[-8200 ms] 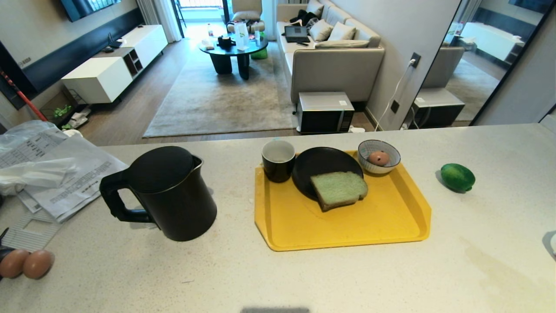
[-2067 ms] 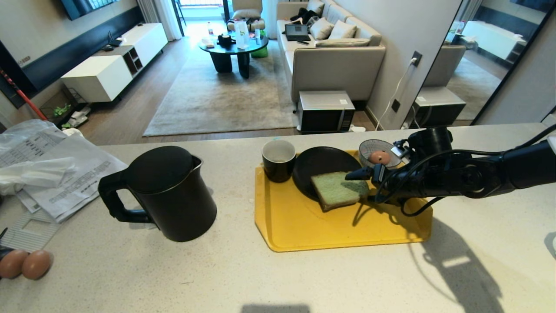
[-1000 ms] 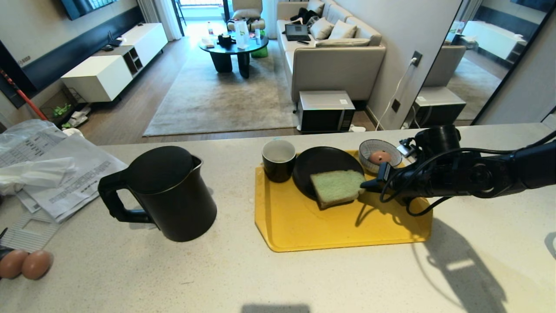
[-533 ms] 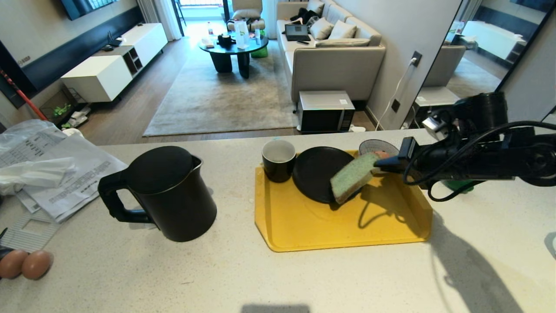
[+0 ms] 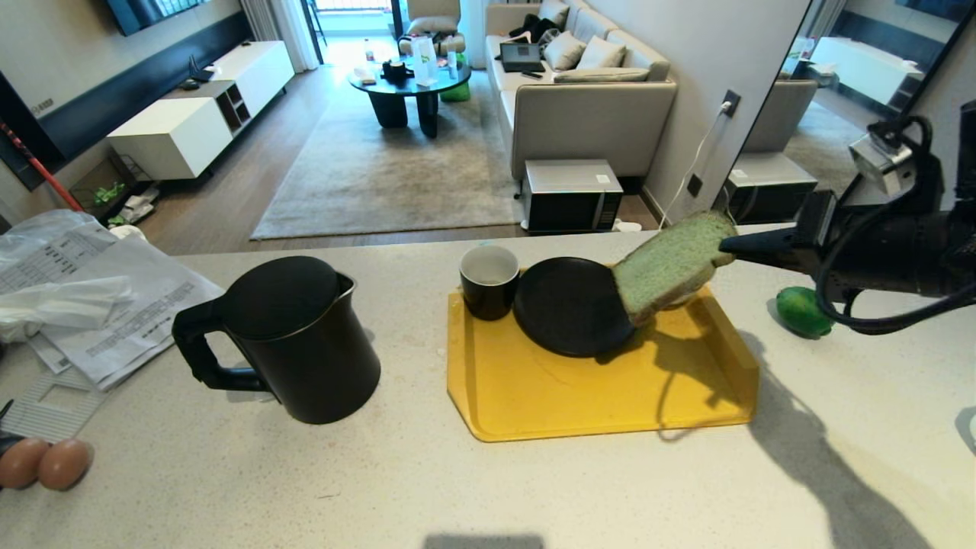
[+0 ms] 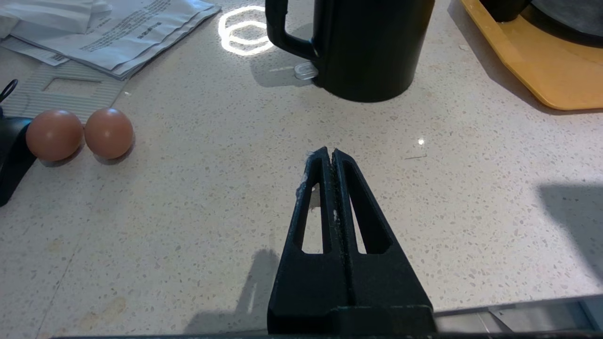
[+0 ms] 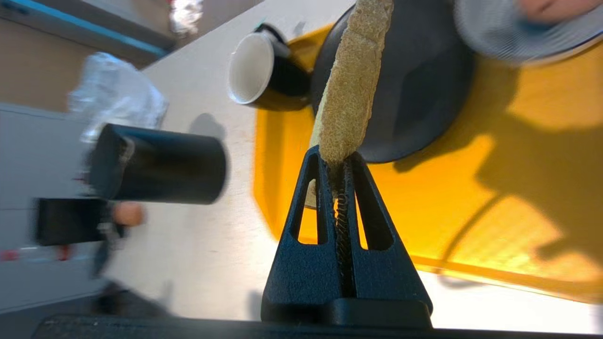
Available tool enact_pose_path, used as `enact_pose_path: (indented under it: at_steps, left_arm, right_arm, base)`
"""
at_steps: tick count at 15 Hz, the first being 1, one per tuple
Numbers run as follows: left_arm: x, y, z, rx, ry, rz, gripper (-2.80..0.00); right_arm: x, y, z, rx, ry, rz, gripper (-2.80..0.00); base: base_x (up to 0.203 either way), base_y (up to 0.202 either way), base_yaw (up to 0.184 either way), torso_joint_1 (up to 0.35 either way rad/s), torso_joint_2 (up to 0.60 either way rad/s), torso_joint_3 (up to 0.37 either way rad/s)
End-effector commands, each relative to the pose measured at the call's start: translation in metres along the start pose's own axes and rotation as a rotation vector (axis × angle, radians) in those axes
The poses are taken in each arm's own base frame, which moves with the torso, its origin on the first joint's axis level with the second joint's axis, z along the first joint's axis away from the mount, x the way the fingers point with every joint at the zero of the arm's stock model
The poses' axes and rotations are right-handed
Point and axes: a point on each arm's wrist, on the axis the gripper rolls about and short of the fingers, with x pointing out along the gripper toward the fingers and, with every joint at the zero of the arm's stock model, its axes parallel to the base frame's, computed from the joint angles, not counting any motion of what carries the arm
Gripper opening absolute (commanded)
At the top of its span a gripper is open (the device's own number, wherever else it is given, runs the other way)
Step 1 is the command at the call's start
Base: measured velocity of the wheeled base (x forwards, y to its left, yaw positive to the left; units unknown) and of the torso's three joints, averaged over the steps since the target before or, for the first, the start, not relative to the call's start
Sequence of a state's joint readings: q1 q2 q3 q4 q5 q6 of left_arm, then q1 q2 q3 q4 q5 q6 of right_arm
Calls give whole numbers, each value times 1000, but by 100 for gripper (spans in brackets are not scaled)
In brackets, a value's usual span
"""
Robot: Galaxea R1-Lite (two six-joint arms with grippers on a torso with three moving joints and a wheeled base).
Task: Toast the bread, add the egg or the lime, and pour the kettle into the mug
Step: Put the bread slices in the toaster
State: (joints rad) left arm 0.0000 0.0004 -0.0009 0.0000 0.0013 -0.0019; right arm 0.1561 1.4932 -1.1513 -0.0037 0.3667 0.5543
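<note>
My right gripper (image 5: pixel 724 245) is shut on one edge of the pale green bread (image 5: pixel 671 263), which hangs tilted in the air over the back right of the yellow tray (image 5: pixel 579 396). In the right wrist view the bread (image 7: pixel 353 80) sticks out edge-on from the pinching gripper (image 7: pixel 333 162). The black plate (image 5: pixel 568 305) below it is bare. The black mug (image 5: pixel 489 280) stands on the tray's back left corner. The black kettle (image 5: pixel 297 335) stands to the left on the counter. The green lime (image 5: pixel 801 311) lies right of the tray, under my arm. My left gripper (image 6: pixel 332 153) hangs shut and empty over the counter near the kettle (image 6: pixel 372 42).
A striped bowl (image 7: pixel 523 33) with a brown egg (image 7: pixel 551 4) sits on the tray's back right corner. Two brown eggs (image 5: pixel 46 463) lie at the counter's front left. Papers and a plastic bag (image 5: pixel 91 297) cover the back left. The counter's far edge drops to the living room.
My right gripper has lifted the bread off the black plate, up and to the right. The slice now hangs tilted in the air. The left arm has not moved.
</note>
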Motion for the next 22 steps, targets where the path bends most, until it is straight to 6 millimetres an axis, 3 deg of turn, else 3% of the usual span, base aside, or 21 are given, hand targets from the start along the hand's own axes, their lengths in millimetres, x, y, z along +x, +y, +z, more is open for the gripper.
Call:
enact_pose_path:
  at_steps: [1,7,11,22]
  left_arm:
    - [0,0,0,-1,0,0,-280]
    - [0,0,0,-1,0,0,-280]
    - [0,0,0,-1,-1,0,-280]
    - [0,0,0,-1,-1,0,-280]
  right_arm:
    - [-30,9,2,-103,-79,-12,-280]
    - [-85,-8,14,-319,-235,-207,-280]
    - [-113,-10,6,-433,-291,-284,-280]
    - [-135,-3,-15,-452,-316,-280,-280]
  base:
    - [0,0,0,0,0,0]
    - [0,0,0,0,0,0]
    - [0,0,0,0,0,0]
    - [0,0,0,0,0,0]
